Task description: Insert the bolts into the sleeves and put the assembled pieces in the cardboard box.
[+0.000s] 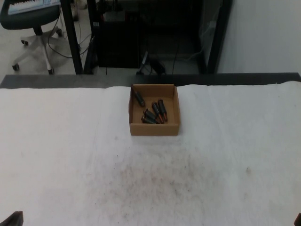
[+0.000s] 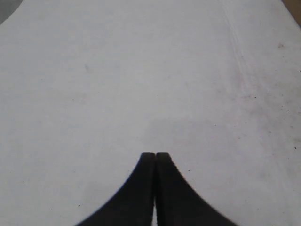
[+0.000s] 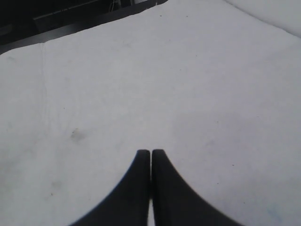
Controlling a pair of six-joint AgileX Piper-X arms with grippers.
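White cloth (image 1: 56, 155) over the bench, bit grubby toward the near middle. Dark bench edge (image 1: 56, 80) at the back. Behind it: office chair (image 1: 35, 28) w/ white star base far left, black frame posts (image 1: 70, 35), pale floor (image 1: 14, 49), white wall (image 1: 263, 33) on the right.

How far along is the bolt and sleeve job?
Done: several dark pieces lie in the box, though they are too small to tell whether each is assembled. In hand: nothing; left gripper and right gripper are shut over the cloth. Left: likely nothing, since every piece I see is in the box.
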